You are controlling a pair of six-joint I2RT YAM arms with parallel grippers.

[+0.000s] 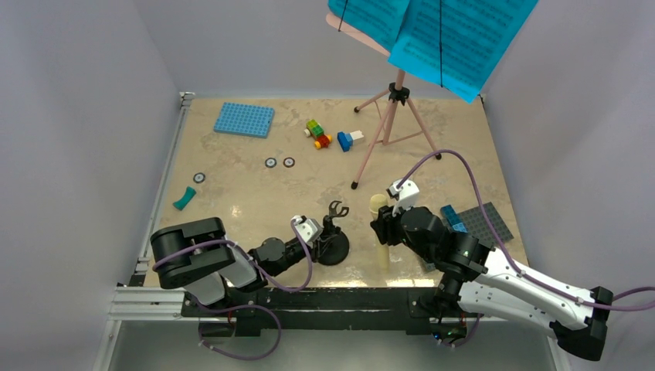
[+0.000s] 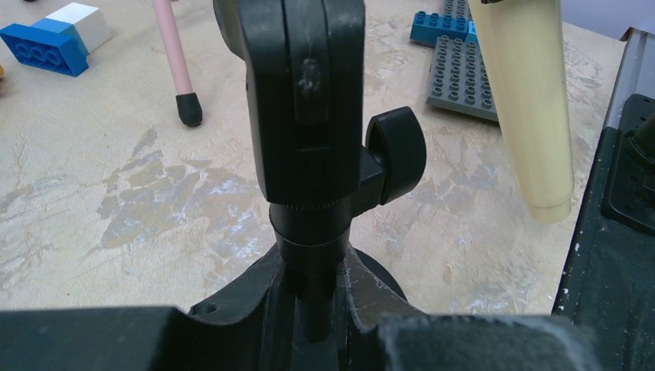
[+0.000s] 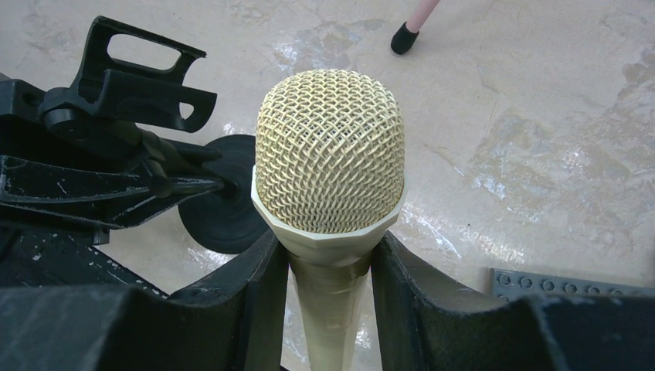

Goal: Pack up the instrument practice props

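Observation:
The pink tripod music stand (image 1: pixel 390 116) stands at the back right and carries cyan sheet-music pages (image 1: pixel 440 35); one pink leg shows in the left wrist view (image 2: pixel 174 58). My left gripper (image 1: pixel 326 238) (image 2: pixel 317 309) is part open around the stem of the small black mic stand (image 1: pixel 337 212) (image 2: pixel 305 116), well above its round base (image 3: pixel 220 212). My right gripper (image 1: pixel 384 226) (image 3: pixel 330 290) is shut on the cream toy microphone (image 1: pixel 378 232) (image 3: pixel 330 162) below its mesh head. It holds the microphone upright beside the mic stand, and the handle shows in the left wrist view (image 2: pixel 529 100).
A blue baseplate (image 1: pixel 244 120) lies at the back left. A grey baseplate (image 1: pixel 488 224) with a blue brick (image 1: pixel 452 215) lies to the right of my right gripper. Small coloured bricks (image 1: pixel 318 133) (image 1: pixel 350 139), three small rings (image 1: pixel 270 162) and a teal piece (image 1: pixel 184 199) lie on the table.

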